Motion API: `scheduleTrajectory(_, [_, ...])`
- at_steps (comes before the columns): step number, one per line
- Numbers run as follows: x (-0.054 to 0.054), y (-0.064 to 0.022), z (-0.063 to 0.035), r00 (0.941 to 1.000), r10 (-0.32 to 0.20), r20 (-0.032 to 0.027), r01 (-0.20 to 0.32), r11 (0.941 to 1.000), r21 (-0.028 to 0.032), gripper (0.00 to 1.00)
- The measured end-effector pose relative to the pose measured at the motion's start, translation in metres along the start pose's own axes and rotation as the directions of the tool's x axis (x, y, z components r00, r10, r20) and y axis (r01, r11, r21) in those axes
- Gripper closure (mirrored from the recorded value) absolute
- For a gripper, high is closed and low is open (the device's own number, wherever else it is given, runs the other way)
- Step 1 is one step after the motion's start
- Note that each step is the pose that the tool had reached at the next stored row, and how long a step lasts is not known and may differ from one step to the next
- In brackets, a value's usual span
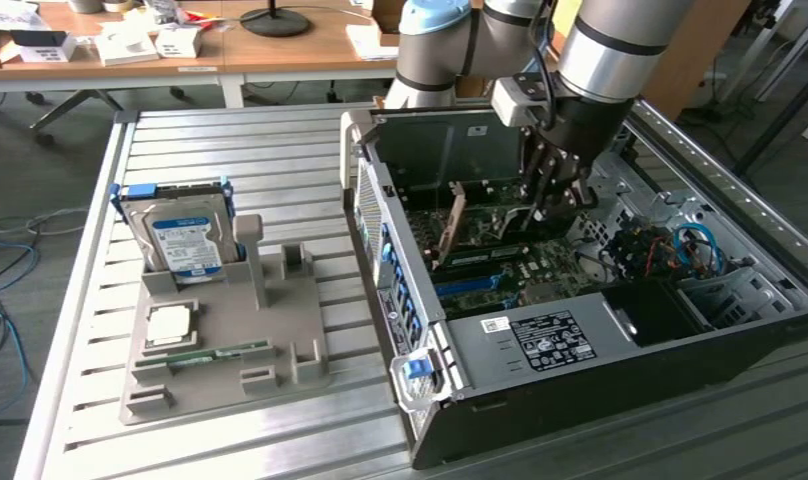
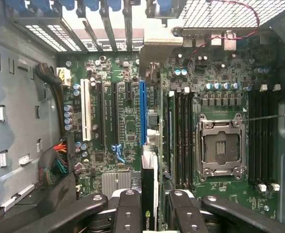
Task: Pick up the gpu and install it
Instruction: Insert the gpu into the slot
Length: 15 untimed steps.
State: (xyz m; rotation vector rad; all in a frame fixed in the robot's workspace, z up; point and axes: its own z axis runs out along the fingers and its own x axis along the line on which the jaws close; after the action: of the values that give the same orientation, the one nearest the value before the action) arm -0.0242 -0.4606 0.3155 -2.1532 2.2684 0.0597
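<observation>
fingers [image 2: 127, 213] clamped on gpu [image 2: 149, 184], card edge-on inside open computer case [image 1: 578, 410], above motherboard [image 2: 118, 121].

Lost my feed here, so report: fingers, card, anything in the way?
Fingers shut on the card. Card edge-on inside the case, over the board by the blue slot; seated or not, cannot tell. Nothing seen across the slot.

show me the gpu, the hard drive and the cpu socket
gpu [image 2: 149, 187], wrist view, on the thin edge facing the camera
hard drive [image 1: 187, 248], exterior view, on its blue label
cpu socket [image 2: 219, 150], wrist view, on the middle of the socket
</observation>
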Motion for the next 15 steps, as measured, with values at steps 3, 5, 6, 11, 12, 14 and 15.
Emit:
scheduleTrajectory(3, [0.0001, 0.0009, 0.0011, 1.0, -0.001, 0.0001, 0.001, 1.0, 0.0, 0.74])
scheduleTrajectory(5, [0.0002, 0.0015, 0.0017, 1.0, -0.002, -0.0001, 0.002, 1.0, -0.0001, 0.74])
scheduleTrajectory(6, [0.0002, 0.0017, 0.0019, 1.0, -0.003, 0.0, 0.003, 1.0, -0.0001, 0.74])
scheduleTrajectory(11, [0.0002, 0.0018, 0.0038, 1.0, -0.004, 0.0003, 0.004, 1.0, 0.0, 0.74])
scheduleTrajectory(12, [0.0003, 0.0018, 0.0046, 1.0, -0.004, 0.0001, 0.004, 1.0, -0.0001, 0.74])
scheduleTrajectory(14, [0.0003, 0.0017, 0.0065, 1.0, -0.005, 0.0, 0.005, 1.0, -0.0001, 0.74])
scheduleTrajectory(15, [0.0004, 0.0017, 0.0073, 1.0, -0.005, 0.0001, 0.005, 1.0, -0.0002, 0.74])
